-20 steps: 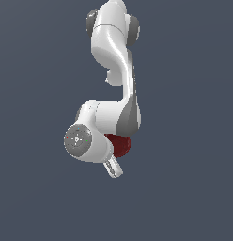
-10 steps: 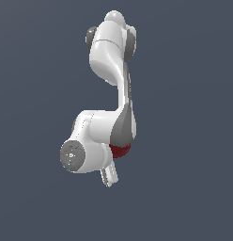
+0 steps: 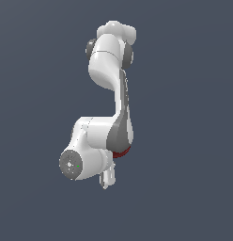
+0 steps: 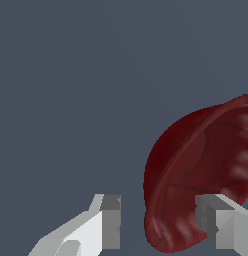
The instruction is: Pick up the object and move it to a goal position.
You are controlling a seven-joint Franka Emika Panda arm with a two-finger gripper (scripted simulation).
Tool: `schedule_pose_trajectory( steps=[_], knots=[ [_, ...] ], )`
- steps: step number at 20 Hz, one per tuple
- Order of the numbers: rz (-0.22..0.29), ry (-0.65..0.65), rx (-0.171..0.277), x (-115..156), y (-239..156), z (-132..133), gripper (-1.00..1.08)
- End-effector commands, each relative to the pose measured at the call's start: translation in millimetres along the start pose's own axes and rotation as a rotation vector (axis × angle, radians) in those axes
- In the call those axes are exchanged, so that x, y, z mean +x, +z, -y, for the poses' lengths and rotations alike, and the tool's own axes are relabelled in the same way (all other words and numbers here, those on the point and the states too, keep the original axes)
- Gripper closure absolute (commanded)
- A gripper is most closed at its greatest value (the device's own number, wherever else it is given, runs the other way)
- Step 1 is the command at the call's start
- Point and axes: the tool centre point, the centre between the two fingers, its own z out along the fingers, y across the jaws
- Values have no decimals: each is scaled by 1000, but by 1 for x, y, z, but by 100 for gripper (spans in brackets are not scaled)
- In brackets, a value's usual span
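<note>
The gripper (image 4: 158, 225) has its jaws apart, the dark red ribbed bowl-like disc (image 4: 201, 175) between them, grip unconfirmed. No readable markings on the white arm (image 3: 109, 70).

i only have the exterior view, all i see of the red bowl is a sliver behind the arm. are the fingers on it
observer: Not clamped. In the wrist view the fingers stand open, and a strip of background shows between one of them and the red bowl.
operator: and the other finger
observer: The other finger overlaps the bowl's hollow side in that picture; I cannot tell whether it touches.
operator: how does the bowl sit to the camera
observer: Its rim runs at a slant across the wrist view, with the ribbed inside on one side of the rim and the smooth outside on the other.
</note>
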Motion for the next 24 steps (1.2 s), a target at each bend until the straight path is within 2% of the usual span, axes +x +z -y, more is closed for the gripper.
schedule_pose_trajectory(
  steps=[1, 8, 24],
  knots=[
    [10, 33, -10, -1, 3, 0, -20],
    [23, 77, -25, -2, 7, -1, -20],
    [23, 77, -25, -2, 17, -2, -20]
  ],
)
